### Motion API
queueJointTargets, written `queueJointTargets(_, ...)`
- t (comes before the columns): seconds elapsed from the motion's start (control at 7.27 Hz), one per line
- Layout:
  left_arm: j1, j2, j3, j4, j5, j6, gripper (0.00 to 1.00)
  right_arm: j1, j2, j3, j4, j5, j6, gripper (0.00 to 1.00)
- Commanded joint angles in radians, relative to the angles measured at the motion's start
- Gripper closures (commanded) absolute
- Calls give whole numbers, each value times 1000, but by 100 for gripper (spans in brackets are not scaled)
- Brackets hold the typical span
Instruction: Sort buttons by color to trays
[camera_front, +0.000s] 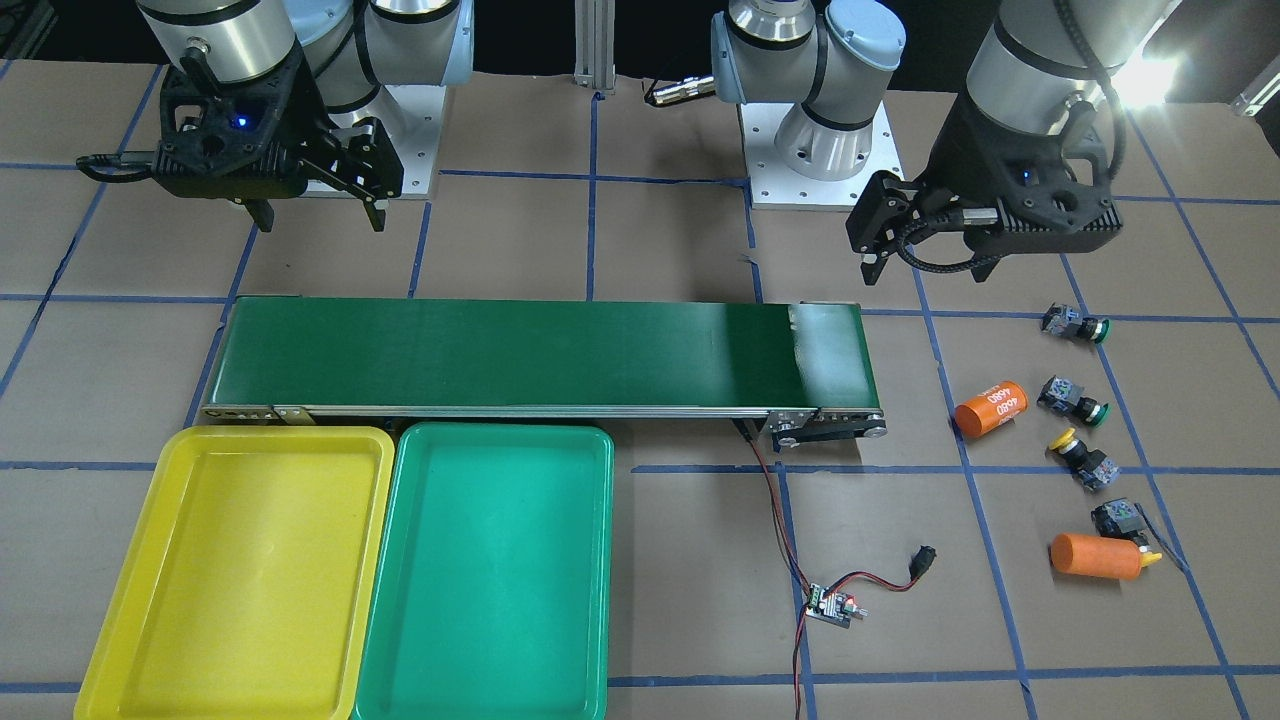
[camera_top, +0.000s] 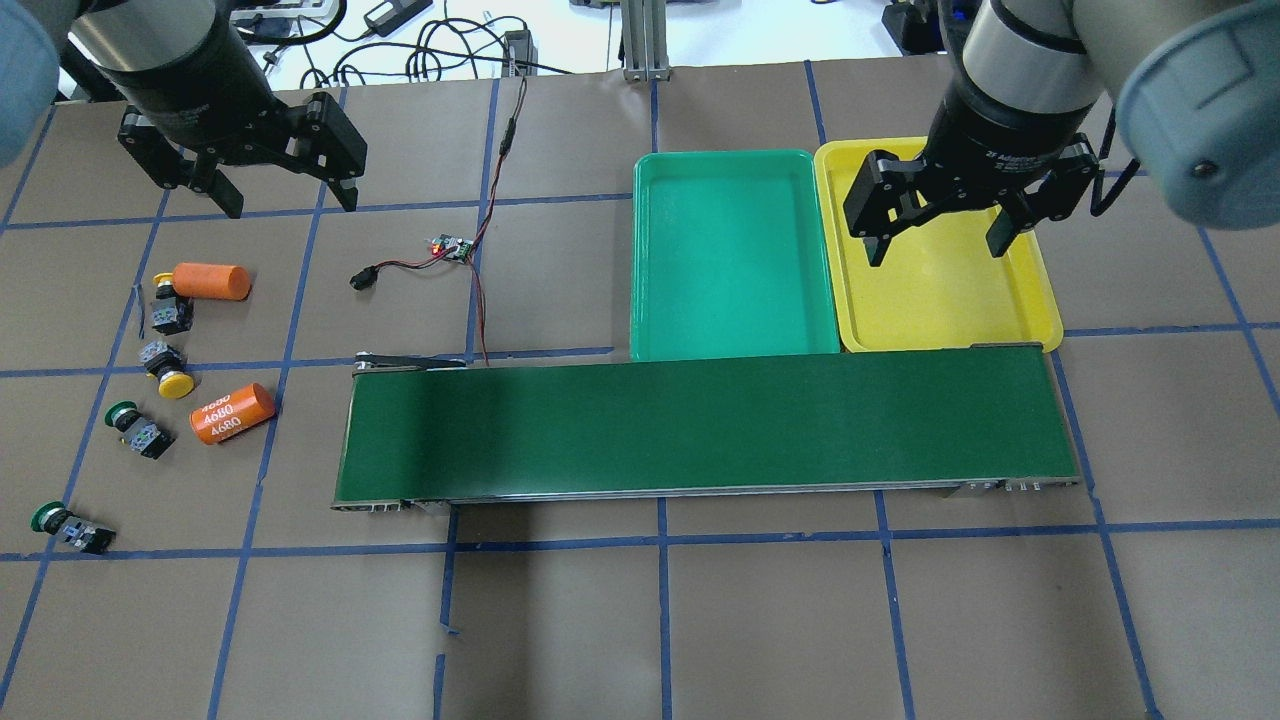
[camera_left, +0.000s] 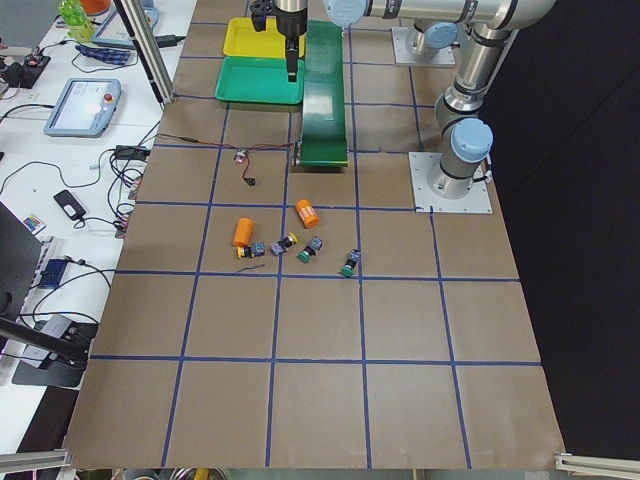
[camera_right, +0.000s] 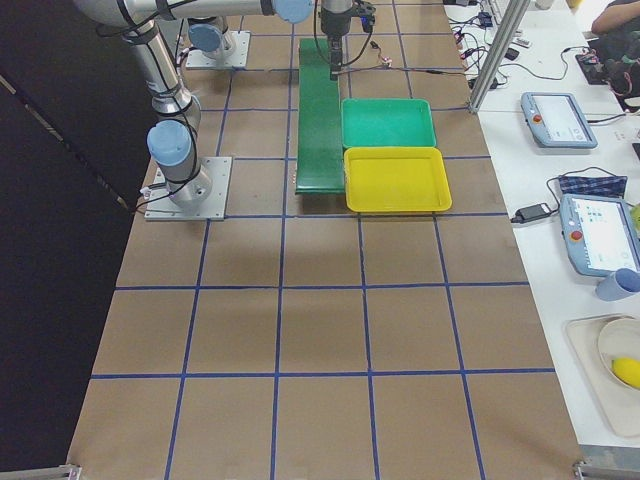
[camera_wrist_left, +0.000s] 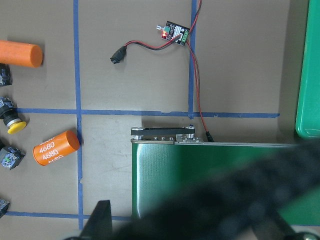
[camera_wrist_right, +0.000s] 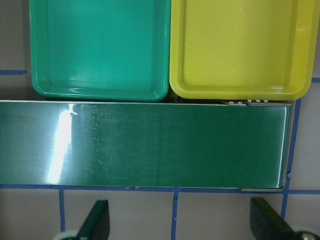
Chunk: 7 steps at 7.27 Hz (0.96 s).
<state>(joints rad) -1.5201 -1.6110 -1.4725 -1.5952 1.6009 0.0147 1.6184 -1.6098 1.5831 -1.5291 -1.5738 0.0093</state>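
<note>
Both pairs of jaws hang spread and empty; one yellow button (camera_front: 1118, 518) lies half hidden behind an orange cylinder (camera_front: 1095, 556).

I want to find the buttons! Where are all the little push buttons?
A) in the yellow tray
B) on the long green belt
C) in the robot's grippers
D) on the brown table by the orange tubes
D: all four buttons lie on the brown table beside the orange cylinders, and the left gripper and the right gripper both hang open, holding nothing.
</note>
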Motion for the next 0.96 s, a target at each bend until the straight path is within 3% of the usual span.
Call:
queueJointTargets(0.0,0,-10,9,32,1,-7,0,-2,2,0,0,-12,-3,0)
queueJointTargets(0.83,43,-7,-20,51,-6,-5,0,0,-39,6,7,5,0,0)
